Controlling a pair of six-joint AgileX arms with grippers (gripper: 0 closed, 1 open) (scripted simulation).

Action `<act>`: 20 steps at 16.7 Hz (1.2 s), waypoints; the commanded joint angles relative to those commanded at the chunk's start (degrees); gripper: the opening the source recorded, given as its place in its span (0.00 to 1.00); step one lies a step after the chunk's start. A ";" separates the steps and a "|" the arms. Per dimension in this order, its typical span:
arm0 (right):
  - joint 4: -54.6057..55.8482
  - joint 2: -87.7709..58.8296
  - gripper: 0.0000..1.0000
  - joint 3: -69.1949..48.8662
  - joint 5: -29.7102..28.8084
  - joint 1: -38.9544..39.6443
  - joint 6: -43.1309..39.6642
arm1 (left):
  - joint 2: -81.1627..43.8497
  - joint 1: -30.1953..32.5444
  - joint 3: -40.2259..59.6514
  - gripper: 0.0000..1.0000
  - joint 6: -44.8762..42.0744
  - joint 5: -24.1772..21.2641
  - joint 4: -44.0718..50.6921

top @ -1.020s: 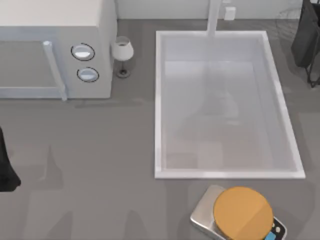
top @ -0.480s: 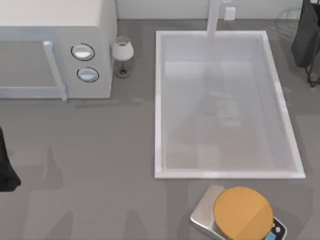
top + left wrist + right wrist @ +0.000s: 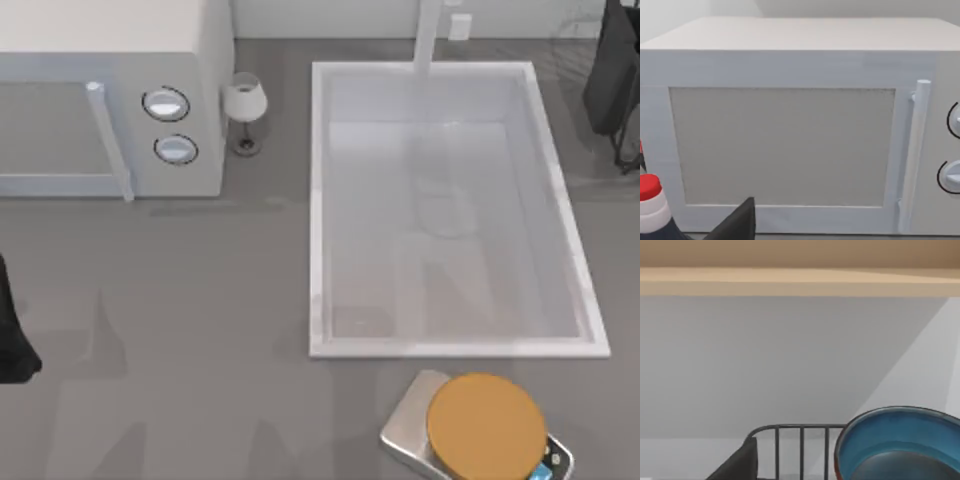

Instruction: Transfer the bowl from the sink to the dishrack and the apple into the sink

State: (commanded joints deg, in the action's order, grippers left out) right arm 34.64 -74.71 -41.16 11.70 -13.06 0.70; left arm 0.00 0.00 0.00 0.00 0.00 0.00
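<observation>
Right wrist view: bowl (image 3: pixel 900 442) beside dishrack (image 3: pixel 790 440) wires.

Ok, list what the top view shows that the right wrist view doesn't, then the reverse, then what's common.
Top view: the sink with its faucet, the microwave, a wine glass and an orange-topped scale. Right wrist view: the blue bowl, against a grey wall. Common: the dark dishrack, at the top view's upper right edge.
</observation>
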 joint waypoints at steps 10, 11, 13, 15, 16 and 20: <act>-23.86 52.66 1.00 28.36 -8.04 8.97 -0.46 | 0.00 0.00 0.00 1.00 0.00 0.00 0.00; -25.96 57.21 1.00 30.83 -8.76 9.77 -0.50 | 0.00 0.00 0.00 1.00 0.00 0.00 0.00; -29.63 65.03 1.00 35.17 -10.02 11.17 -0.58 | 0.00 0.00 0.00 1.00 0.00 0.00 0.00; -32.45 70.69 1.00 38.54 -10.97 12.24 -0.65 | 0.00 0.00 0.00 1.00 0.00 0.00 0.00; -33.47 72.61 1.00 39.76 -11.31 12.63 -0.67 | 0.00 0.00 0.00 1.00 0.00 0.00 0.00; -34.64 74.71 1.00 41.16 -11.70 13.06 -0.70 | 0.00 0.00 0.00 1.00 0.00 0.00 0.00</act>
State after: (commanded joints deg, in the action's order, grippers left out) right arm 0.00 0.00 0.00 0.00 0.00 0.00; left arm 0.00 0.00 0.00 0.00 0.00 0.00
